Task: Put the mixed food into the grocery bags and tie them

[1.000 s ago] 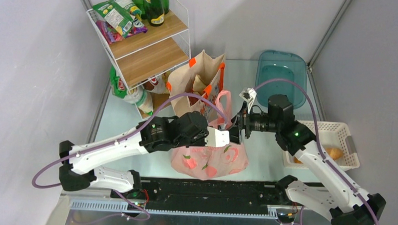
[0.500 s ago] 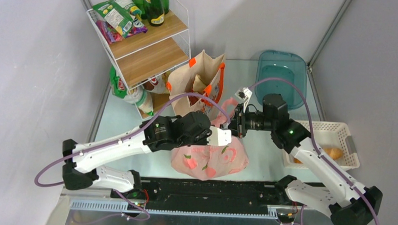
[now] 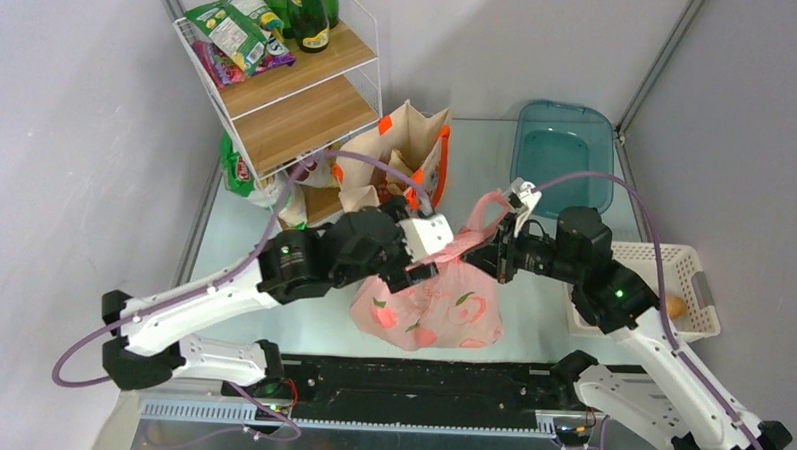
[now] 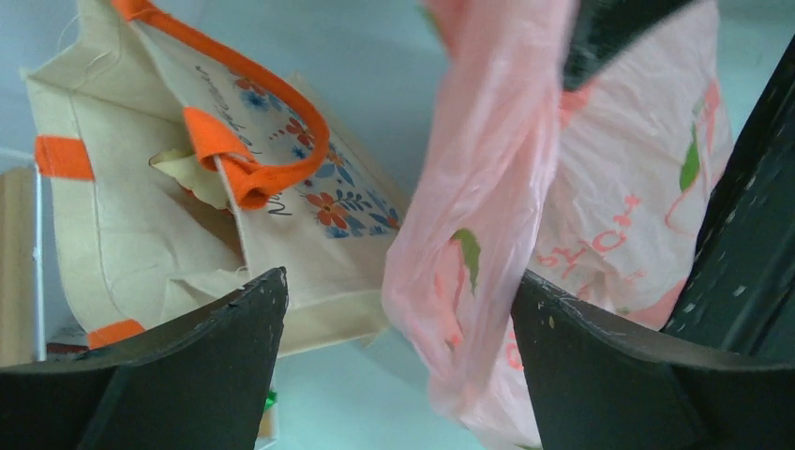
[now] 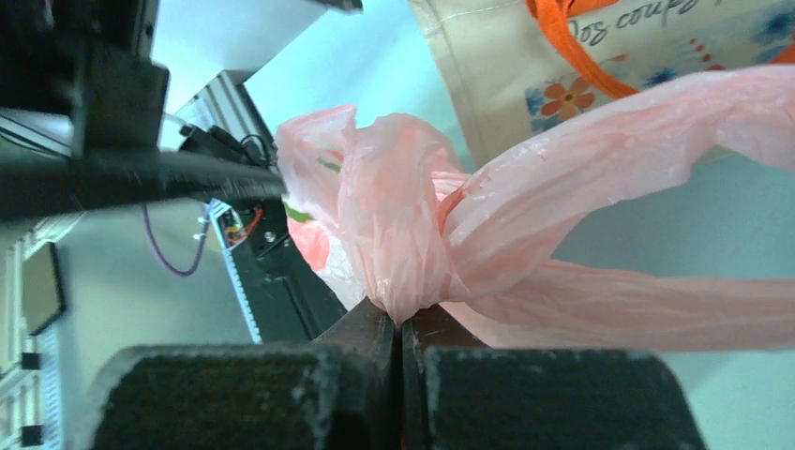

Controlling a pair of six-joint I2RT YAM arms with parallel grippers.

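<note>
The pink grocery bag [image 3: 427,308] sits at the table's front middle, bulging, its contents hidden. My right gripper [image 3: 485,256] is shut on its twisted handle [image 5: 398,216], which is stretched up and to the right. My left gripper [image 4: 398,314] is open, and a loose pink handle strand [image 4: 469,234] hangs between its fingers, close to the right finger [image 4: 609,366]. The beige tote [image 3: 402,150] with orange handles stands open just behind. A bread roll [image 3: 677,307] lies in the white basket [image 3: 663,259].
A wire shelf [image 3: 299,91] with snack packets and green bottles stands at the back left. A teal tray [image 3: 562,146] is at the back right. More packets lie under the shelf [image 3: 266,185].
My left gripper has opened, let go of the pink handle and moved back toward the tote. My right gripper has shut on the handle.
</note>
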